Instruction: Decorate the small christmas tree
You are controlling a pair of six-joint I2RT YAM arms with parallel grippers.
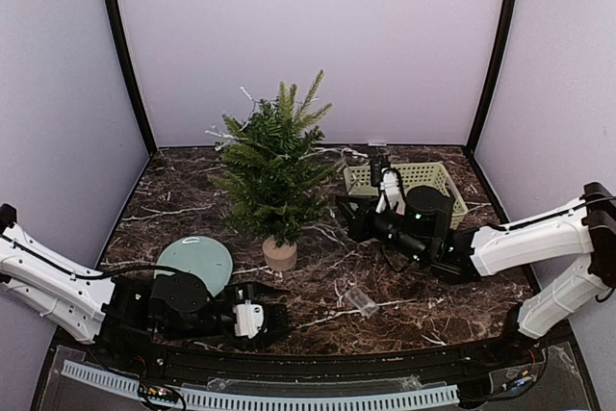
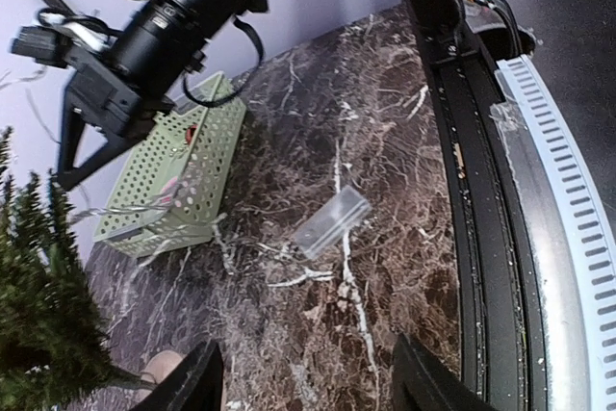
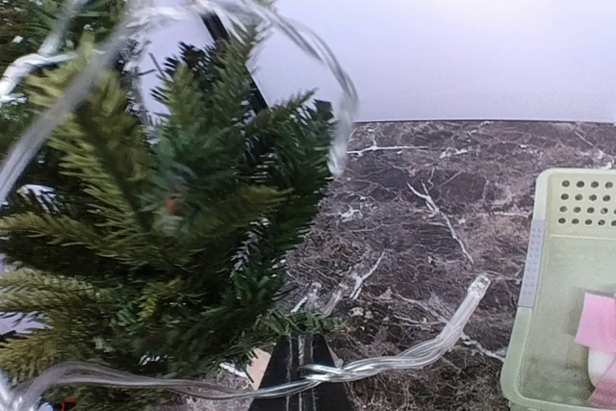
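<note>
The main hazard is the small christmas tree [image 1: 274, 170] itself. It stands in a little pot [image 1: 280, 254] at the middle of the marble table [image 1: 173, 199], and the clear light string [image 3: 404, 358] already loops through its upper branches. Any sideways haul by the right gripper [image 3: 303, 374] would probably drag the top over and tip the pot. The strand is thin and looks slick, so it could slide out of the pinch. It could also snag on needles and bunch on one side instead of winding round. The slack lying near the green basket [image 1: 404, 180] might catch on its rim as well. The right gripper's fingers are closed to a narrow point just beside the lower right branches, and the string appears to be pinched between their tips, running off to both sides. The left gripper [image 2: 308, 382] hovers near the front edge, well apart from the tree, its fingers [image 2: 197, 382] spread wide with nothing between them. A clear plastic piece [image 2: 332, 221] lies on the marble ahead of it, untouched.
</note>
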